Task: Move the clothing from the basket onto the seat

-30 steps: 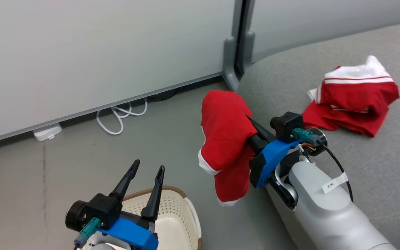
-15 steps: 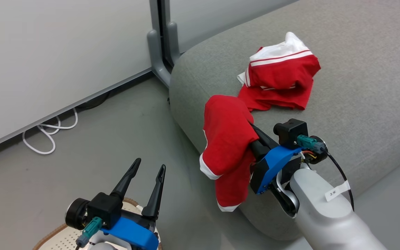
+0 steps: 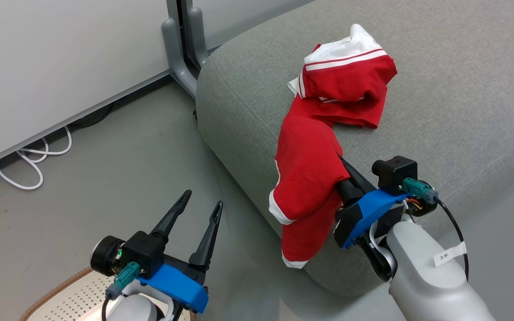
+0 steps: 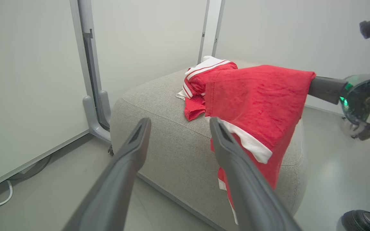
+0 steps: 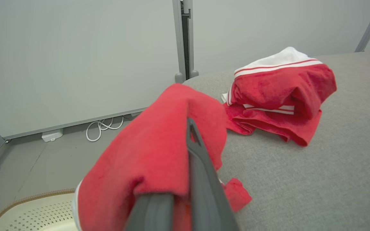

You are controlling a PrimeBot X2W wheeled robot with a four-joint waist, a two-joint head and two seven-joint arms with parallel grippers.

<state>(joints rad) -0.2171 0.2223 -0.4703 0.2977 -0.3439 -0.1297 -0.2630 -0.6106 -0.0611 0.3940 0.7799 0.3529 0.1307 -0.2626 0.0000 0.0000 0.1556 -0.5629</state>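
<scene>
My right gripper point(image 3: 335, 156) is shut on a piece of red clothing point(image 3: 306, 178) with white cuffs, which drapes over its fingers point(image 5: 201, 173) and hangs above the front left corner of the grey seat point(image 3: 440, 111). Further back on that seat lies a second red garment point(image 3: 344, 91) with white trim and stripes, also seen as the garment point(image 5: 278, 99) ahead of the held one point(image 5: 159, 150). My left gripper point(image 3: 201, 200) stands open and empty above the floor, over the cream basket point(image 3: 65, 296) at the bottom left, whose rim point(image 5: 27, 199) shows too.
A grey partition wall with a metal post foot point(image 3: 179, 62) stands behind the seat's left corner. A white cable point(image 3: 29, 156) coils on the floor by the wall. A dark shoe point(image 4: 365, 219) shows at the lower right of the left wrist view.
The head camera has swung right, so the seat now sits more central. My right gripper has carried the held garment further over the seat's corner, closer to the lying one. The left gripper stays open.
</scene>
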